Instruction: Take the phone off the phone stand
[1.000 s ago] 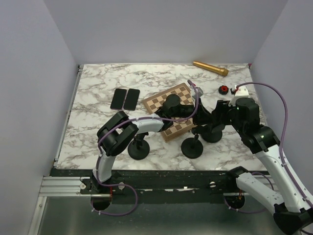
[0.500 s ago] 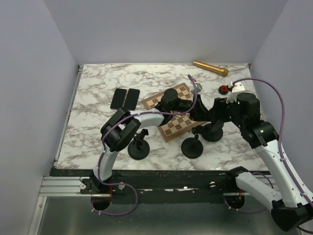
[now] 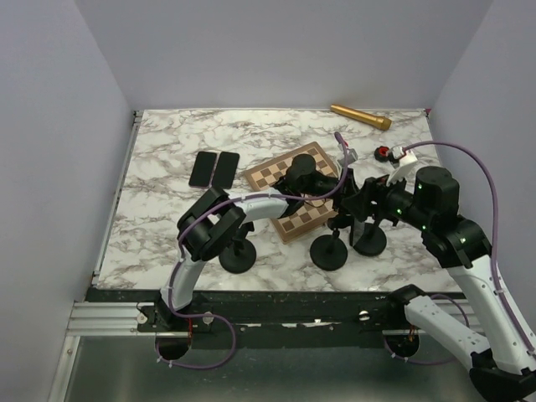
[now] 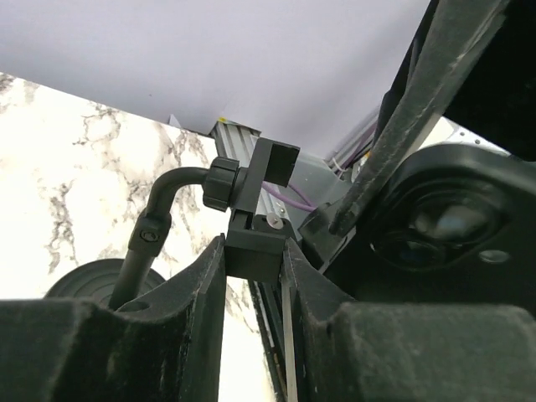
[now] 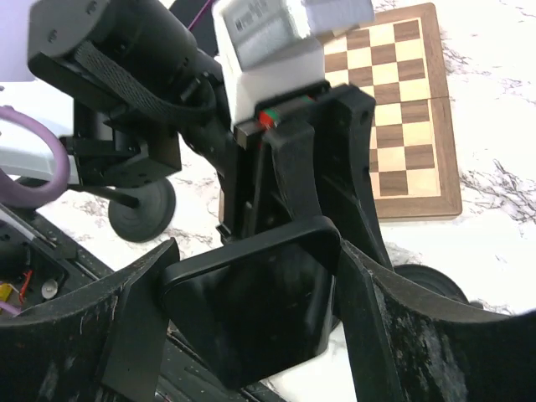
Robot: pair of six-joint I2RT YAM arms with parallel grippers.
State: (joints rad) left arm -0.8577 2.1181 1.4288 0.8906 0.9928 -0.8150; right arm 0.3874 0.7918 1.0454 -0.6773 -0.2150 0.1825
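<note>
Far to the left of the left gripper, two dark flat handsets lie side by side on the marble table, well apart from everything else. Closer to the arms, under the left elbow, stands a round black stand base. The chessboard lies beneath the left forearm, which crosses it on its reach to the middle of the table.

The left gripper is clamped on the phone stand. In its wrist view both fingers press the sides of the stand's black bracket. The curved neck and round foot drop away to the gripper's left.

Immediately to the right, nose to nose with it, the right gripper is closed on the phone, a black slab with rounded corners held by its edges between the two pads. Straight ahead of this gripper, just behind the phone, the left gripper's white body and black fingers crowd the space. Whether the phone touches the bracket I cannot tell. Two further round bases sit on the table on the near side of both grippers, close together.

Beyond the right gripper, on its far side, lies a small red item. Farther back, a gold cylinder rests near the table's far edge.
</note>
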